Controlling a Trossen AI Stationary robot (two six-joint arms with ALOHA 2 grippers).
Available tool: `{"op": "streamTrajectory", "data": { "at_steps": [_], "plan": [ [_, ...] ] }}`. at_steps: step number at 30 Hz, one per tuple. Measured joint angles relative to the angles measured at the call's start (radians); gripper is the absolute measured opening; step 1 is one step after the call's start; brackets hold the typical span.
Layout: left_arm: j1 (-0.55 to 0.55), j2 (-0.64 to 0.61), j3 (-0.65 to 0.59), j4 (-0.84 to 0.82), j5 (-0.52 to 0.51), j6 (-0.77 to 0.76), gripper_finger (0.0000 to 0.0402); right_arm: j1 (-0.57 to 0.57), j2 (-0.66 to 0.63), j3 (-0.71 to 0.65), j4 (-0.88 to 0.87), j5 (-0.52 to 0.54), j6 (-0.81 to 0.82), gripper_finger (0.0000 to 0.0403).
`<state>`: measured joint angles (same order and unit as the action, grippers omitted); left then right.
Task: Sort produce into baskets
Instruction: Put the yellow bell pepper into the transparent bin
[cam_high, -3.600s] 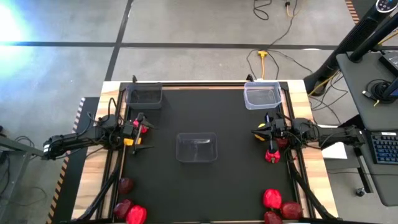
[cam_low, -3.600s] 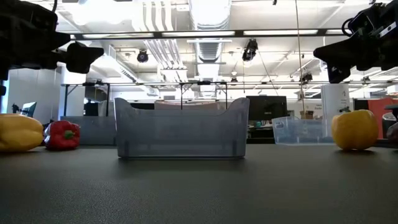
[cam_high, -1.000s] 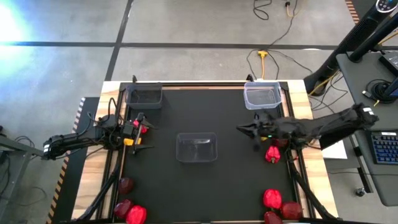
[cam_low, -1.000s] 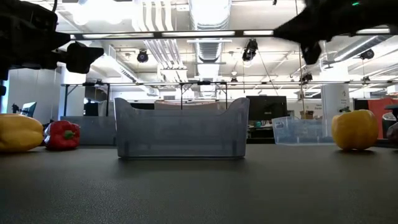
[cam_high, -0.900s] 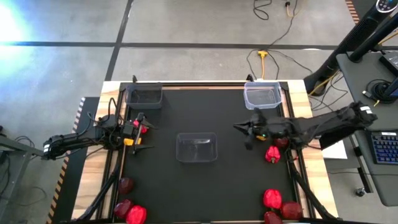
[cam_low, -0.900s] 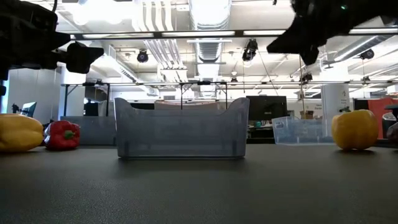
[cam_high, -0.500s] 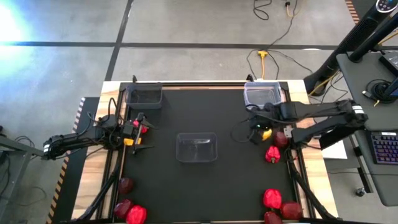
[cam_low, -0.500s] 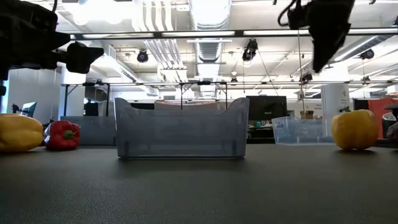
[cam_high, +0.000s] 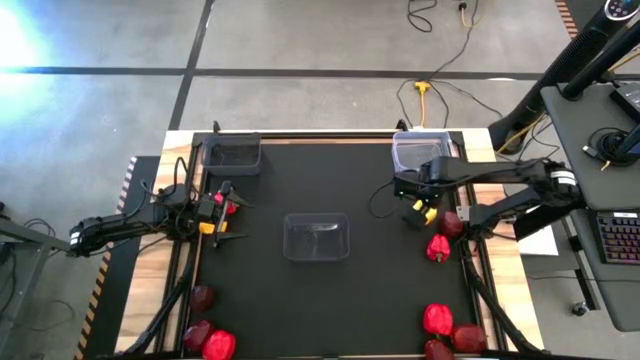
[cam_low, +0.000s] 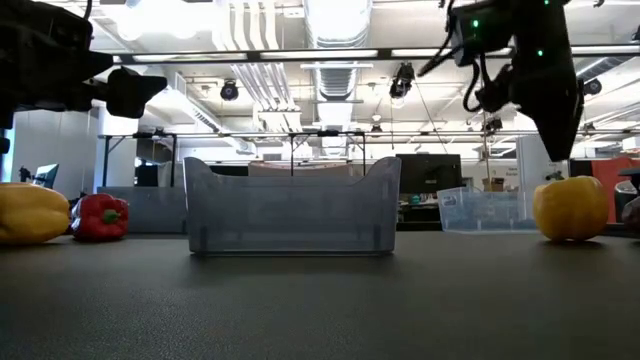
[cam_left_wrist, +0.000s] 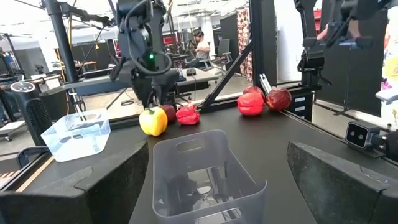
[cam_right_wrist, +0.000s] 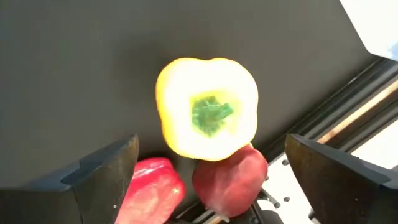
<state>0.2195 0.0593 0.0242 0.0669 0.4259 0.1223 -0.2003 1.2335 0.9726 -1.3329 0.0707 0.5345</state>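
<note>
A yellow bell pepper (cam_right_wrist: 208, 116) stands stem up on the black mat near the table's right edge, beside a dark maroon fruit (cam_right_wrist: 229, 180) and a red pepper (cam_right_wrist: 149, 193). My right gripper (cam_high: 415, 206) hangs open above the yellow pepper (cam_low: 572, 208), pointing down, one finger off each side, clear of it. My left gripper (cam_high: 230, 212) waits open at the left edge above a yellow pepper (cam_low: 30, 213) and a red pepper (cam_low: 102, 217). Three baskets stand on the mat: a dark one (cam_high: 232, 153) far left, a whitish-rimmed one (cam_high: 422, 152) far right, a clear one (cam_high: 317, 236) at the centre.
More produce lies at the near corners: maroon fruits (cam_high: 203, 297) and a red pepper (cam_high: 220, 345) near left, red peppers (cam_high: 437, 320) and a maroon fruit (cam_high: 468, 336) near right. Black frame rails run along both side edges. Open mat lies around the centre basket.
My right gripper, which pointed level toward the table's centre, has reached out from the right edge, tipped down over the yellow pepper and opened. The produce and baskets have stayed in place.
</note>
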Motion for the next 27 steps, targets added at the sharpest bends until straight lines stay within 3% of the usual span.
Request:
{"op": "streamTrajectory", "data": {
  "at_steps": [7, 14, 18, 22, 24, 27],
  "plan": [
    [0.0, 0.0, 0.0, 0.0, 0.0, 0.0, 0.0364, -0.056, 0.009, -0.131, 0.156, -0.026, -0.029, 0.04],
    [0.0, 0.0, 0.0, 0.0, 0.0, 0.0, 0.0364, -0.073, 0.105, -0.193, 0.22, -0.027, -0.038, 0.04],
    [0.0, 0.0, 0.0, 0.0, 0.0, 0.0, 0.0364, -0.073, 0.159, -0.193, 0.229, -0.033, -0.053, 0.0388],
    [0.0, 0.0, 0.0, 0.0, 0.0, 0.0, 0.0364, -0.075, 0.18, -0.185, 0.245, -0.052, -0.059, 0.0341],
    [0.0, 0.0, 0.0, 0.0, 0.0, 0.0, 0.0364, -0.082, 0.185, -0.143, 0.22, -0.075, -0.089, 0.0315],
    [0.0, 0.0, 0.0, 0.0, 0.0, 0.0, 0.0364, -0.104, 0.183, -0.016, 0.147, -0.068, -0.132, 0.0314]
  ]
}}
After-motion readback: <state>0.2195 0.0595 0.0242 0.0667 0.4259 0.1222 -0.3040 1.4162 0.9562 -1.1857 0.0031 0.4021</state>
